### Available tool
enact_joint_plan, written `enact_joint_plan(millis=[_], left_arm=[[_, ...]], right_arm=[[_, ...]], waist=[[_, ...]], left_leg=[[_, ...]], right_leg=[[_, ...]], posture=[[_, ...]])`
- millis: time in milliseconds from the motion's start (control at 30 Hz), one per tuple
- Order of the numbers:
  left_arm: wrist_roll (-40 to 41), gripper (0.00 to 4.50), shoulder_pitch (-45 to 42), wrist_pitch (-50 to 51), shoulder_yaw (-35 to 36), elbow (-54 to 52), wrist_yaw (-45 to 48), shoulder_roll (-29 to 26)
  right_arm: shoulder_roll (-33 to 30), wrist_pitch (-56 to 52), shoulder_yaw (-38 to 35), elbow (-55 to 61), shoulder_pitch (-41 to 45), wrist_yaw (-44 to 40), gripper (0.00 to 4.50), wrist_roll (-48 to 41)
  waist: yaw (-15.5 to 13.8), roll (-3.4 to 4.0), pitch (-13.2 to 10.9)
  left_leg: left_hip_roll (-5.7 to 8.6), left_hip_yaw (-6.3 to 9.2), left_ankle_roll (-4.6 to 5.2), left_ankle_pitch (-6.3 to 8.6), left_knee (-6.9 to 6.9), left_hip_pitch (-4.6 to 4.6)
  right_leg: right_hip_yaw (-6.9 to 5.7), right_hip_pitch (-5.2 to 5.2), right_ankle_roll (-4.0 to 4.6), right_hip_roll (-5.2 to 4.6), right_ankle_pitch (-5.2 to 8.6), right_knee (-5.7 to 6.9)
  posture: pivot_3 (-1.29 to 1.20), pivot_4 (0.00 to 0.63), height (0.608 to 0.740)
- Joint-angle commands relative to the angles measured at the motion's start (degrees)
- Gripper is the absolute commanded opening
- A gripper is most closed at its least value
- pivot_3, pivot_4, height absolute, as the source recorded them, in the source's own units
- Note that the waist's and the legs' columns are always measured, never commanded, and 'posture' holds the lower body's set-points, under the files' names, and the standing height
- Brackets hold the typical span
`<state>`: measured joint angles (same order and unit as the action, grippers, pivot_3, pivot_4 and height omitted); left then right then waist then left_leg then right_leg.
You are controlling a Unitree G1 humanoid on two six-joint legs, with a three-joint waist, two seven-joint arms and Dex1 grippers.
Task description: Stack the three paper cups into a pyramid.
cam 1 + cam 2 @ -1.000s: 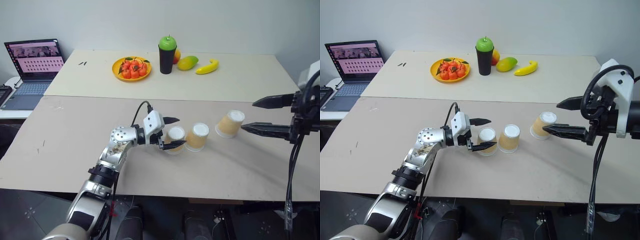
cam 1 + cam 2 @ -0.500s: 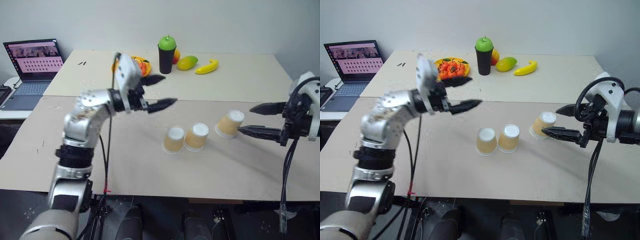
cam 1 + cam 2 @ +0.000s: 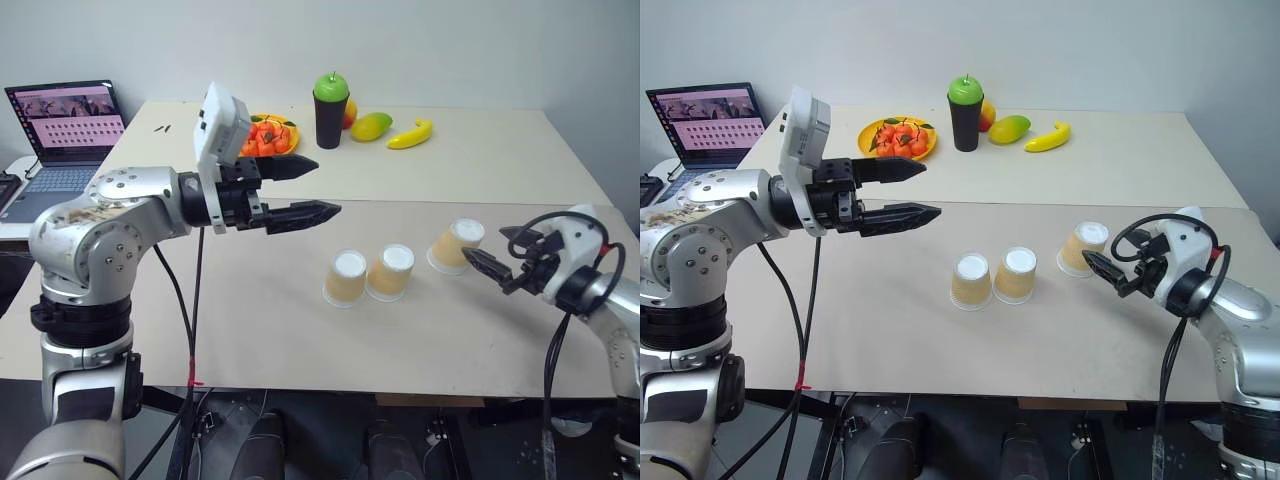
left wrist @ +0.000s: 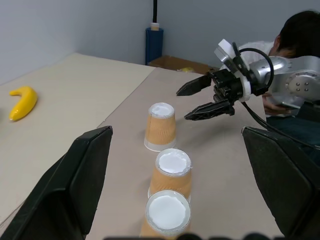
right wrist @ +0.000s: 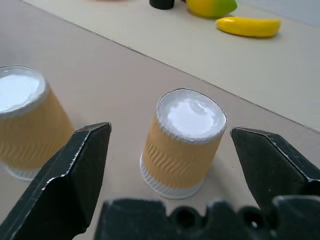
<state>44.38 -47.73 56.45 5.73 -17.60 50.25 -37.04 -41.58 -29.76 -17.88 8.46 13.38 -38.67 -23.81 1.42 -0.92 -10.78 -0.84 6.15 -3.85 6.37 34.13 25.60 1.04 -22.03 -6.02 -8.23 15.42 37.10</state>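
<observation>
Three tan paper cups stand upside down, white bases up, on the beige table [image 3: 240,330]. The left cup [image 3: 347,278] and the middle cup [image 3: 391,272] touch side by side. The third cup [image 3: 456,245] stands apart to their right. My left gripper [image 3: 328,186] is open, held level well above the table, up and left of the cups, holding nothing. My right gripper [image 3: 492,252] is open, low, just right of the third cup. In the right wrist view that cup [image 5: 182,140] sits in line with the gap between the fingers [image 5: 75,170], untouched.
On the far table stand a black cup with a green apple [image 3: 332,105], an orange plate of fruit [image 3: 868,140], a mango [image 3: 372,125] and a banana [image 3: 413,133]. A laptop [image 3: 65,130] sits far left. A person [image 4: 295,30] sits beyond the table's right end.
My left gripper moved away from the left cup and rose up and to the left, still open. My right gripper sank toward the table and closed in on the third cup.
</observation>
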Motion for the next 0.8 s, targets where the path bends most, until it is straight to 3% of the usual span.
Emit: enact_joint_plan(millis=[33, 267, 800], left_arm=[[0.68, 4.41, 1.00, -1.28, 0.85, -2.40, 1.84, -3.12], [-0.59, 4.41, 4.70, -3.77, 0.77, -2.61, 3.67, -7.54], [-1.11, 4.41, 10.15, -5.42, 2.36, -4.67, 1.82, -10.72]], right_arm=[[0.50, 4.21, 0.68, -2.59, 2.26, 0.14, 4.50, 1.48], [1.67, 8.80, 1.97, -8.81, 4.46, -0.25, 4.50, 3.42], [3.90, 18.61, 7.70, -26.64, 15.31, -3.72, 4.50, 7.98]], waist=[[0.10, 0.00, 0.00], [0.46, -0.01, -0.01], [1.31, -0.01, -0.01]], left_leg=[[0.00, 0.00, 0.00, 0.00, -0.06, 0.00], [0.00, 0.00, 0.00, -0.01, -0.23, -0.01], [0.00, 0.00, 0.00, -0.01, -0.27, -0.03]], right_leg=[[0.00, -0.02, 0.02, 0.00, 0.00, 0.00], [0.01, -0.06, 0.14, 0.00, 0.02, -0.01], [0.01, -0.07, 0.13, 0.00, 0.03, -0.01]], posture=[[0.00, 0.150, 0.736], [0.00, 0.150, 0.736], [0.00, 0.150, 0.736]])
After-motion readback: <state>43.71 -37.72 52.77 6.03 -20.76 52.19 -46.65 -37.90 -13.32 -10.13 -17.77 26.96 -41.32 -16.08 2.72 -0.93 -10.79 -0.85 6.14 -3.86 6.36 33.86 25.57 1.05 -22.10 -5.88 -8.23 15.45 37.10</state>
